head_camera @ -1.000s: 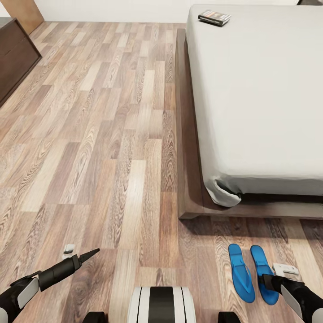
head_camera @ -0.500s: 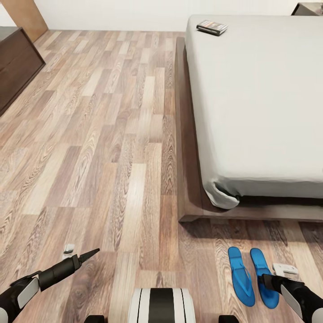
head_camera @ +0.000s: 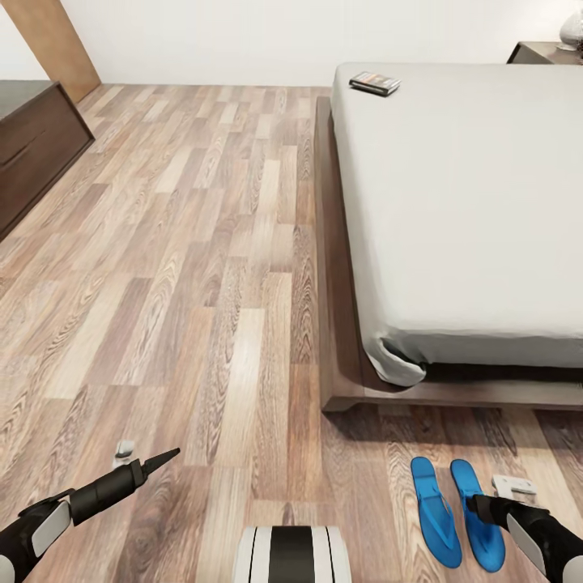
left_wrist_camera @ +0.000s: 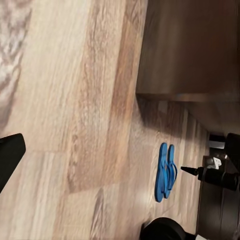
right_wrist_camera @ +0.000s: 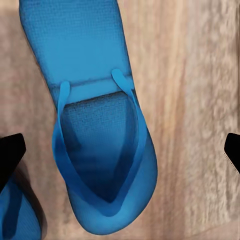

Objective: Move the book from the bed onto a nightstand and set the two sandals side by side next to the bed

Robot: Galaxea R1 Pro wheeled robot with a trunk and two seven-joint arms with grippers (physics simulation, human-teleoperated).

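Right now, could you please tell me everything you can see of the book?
The book is a small, thin paperback with a dark cover and an orange band. It lies flat and closed on the pale grey mattress of the bed, near its far corner on the floor side. Nothing else touches it; cover details are too small to read.

A small dark paperback book (head_camera: 374,82) lies near the far corner of the pale grey mattress of the dark-framed bed (head_camera: 470,210). Two bright blue flip-flop sandals (head_camera: 456,512) lie side by side on the light wood-plank floor (head_camera: 178,267), near the bed's foot.
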